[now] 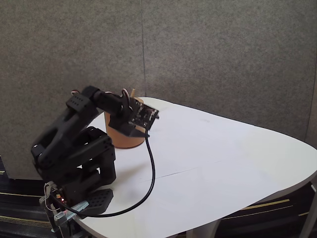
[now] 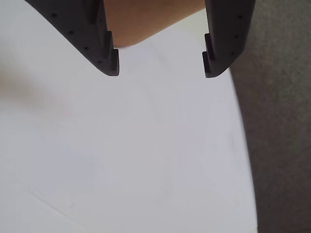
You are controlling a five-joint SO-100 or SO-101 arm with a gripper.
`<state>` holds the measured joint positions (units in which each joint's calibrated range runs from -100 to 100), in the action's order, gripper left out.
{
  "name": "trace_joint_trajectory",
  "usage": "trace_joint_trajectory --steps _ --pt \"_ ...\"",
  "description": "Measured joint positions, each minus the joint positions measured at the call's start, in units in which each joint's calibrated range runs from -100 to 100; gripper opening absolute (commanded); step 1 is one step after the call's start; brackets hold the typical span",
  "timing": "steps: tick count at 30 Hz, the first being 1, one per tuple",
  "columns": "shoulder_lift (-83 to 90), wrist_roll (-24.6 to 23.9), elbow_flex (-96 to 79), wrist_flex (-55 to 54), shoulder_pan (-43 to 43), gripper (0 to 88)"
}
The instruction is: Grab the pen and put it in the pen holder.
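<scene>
In the fixed view the brown pen holder (image 1: 123,137) stands on the white table (image 1: 218,158) right behind my folded black arm. A thin tan pen (image 1: 132,92) pokes up above the holder's rim, behind the wrist; its lower part is hidden. My gripper (image 1: 139,128) hangs in front of the holder's upper wall. In the wrist view the gripper (image 2: 160,68) is open, both dark fingers (image 2: 104,53) wide apart with nothing between them, and a piece of the pen holder (image 2: 146,24) shows at the top between them.
A black cable (image 1: 151,173) loops from the wrist down to the arm's base (image 1: 81,198) at the table's front left corner. The table's curved edge (image 2: 248,160) runs down the right of the wrist view. A grey wall (image 1: 223,54) stands behind.
</scene>
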<state>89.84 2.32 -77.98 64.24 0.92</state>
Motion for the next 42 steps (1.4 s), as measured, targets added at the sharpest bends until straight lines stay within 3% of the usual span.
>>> trace_joint_trajectory --steps 17,42 --pt "3.9 -0.34 -17.78 0.0 3.38 24.5" --pt "3.98 -0.29 -18.86 0.0 3.75 24.0"
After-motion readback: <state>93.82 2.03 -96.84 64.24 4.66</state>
